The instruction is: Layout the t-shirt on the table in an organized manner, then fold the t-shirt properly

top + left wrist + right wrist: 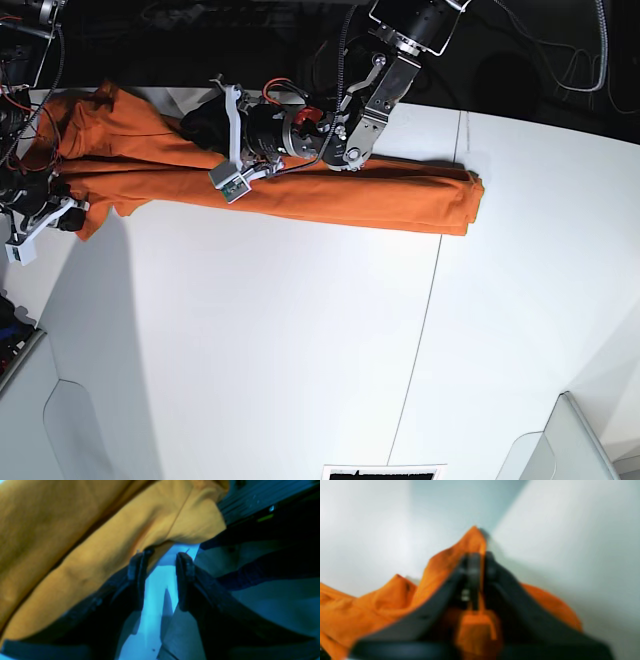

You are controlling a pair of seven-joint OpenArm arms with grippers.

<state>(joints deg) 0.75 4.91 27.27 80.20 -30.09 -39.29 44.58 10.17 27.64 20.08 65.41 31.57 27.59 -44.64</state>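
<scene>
T-shirt (300,195) fabric was pinched between the right jaws (477,555), pressed together; the left jaws (160,562) were spread beside its edge, gripping nothing. It was stretched lengthwise across the bench (300,350), roughly folded; neat folding was judged unfinished.

Under my matt black plastic fingers (183,580): t-shirt (330,200), soft orange woven cloth, matt; table (300,350), smooth white, faintly glossy.
</scene>
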